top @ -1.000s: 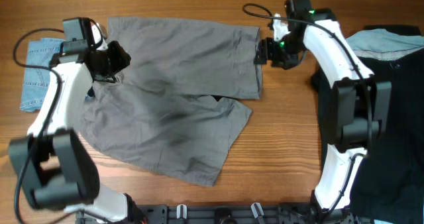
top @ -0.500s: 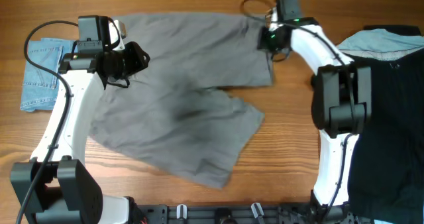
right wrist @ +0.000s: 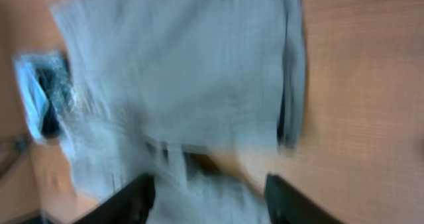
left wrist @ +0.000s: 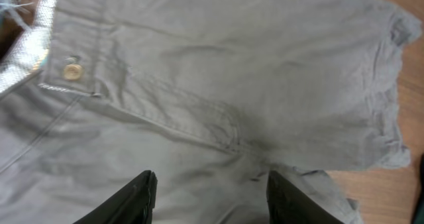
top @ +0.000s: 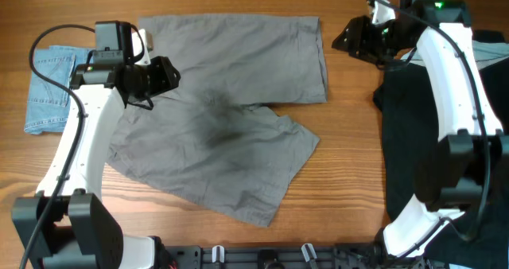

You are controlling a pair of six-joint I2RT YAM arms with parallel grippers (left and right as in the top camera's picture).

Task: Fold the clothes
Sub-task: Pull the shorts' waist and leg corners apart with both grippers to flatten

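The grey shorts (top: pixel 223 102) lie spread on the wooden table, one leg stretched flat along the far edge, the other leg angled toward the near side. My left gripper (top: pixel 171 74) is open well above the shorts near the fly; the left wrist view shows the waistband button and fly seam of the shorts (left wrist: pixel 218 85) beyond the open fingers (left wrist: pixel 211 197). My right gripper (top: pixel 343 40) is open and empty, lifted just right of the far leg's hem. The right wrist view is blurred; it shows the shorts (right wrist: pixel 185 71) below the open fingers (right wrist: pixel 209 197).
Small light-blue denim shorts (top: pixel 48 90) lie at the left edge, beside my left arm. A big black garment (top: pixel 453 157) with a pale blue piece (top: pixel 469 50) on it covers the right side. Bare table (top: pixel 350 165) lies between the grey shorts and it.
My right gripper has let go of the far leg's hem and moved right and up, away from it. The far leg now lies flat. My left gripper has moved up and sideways.
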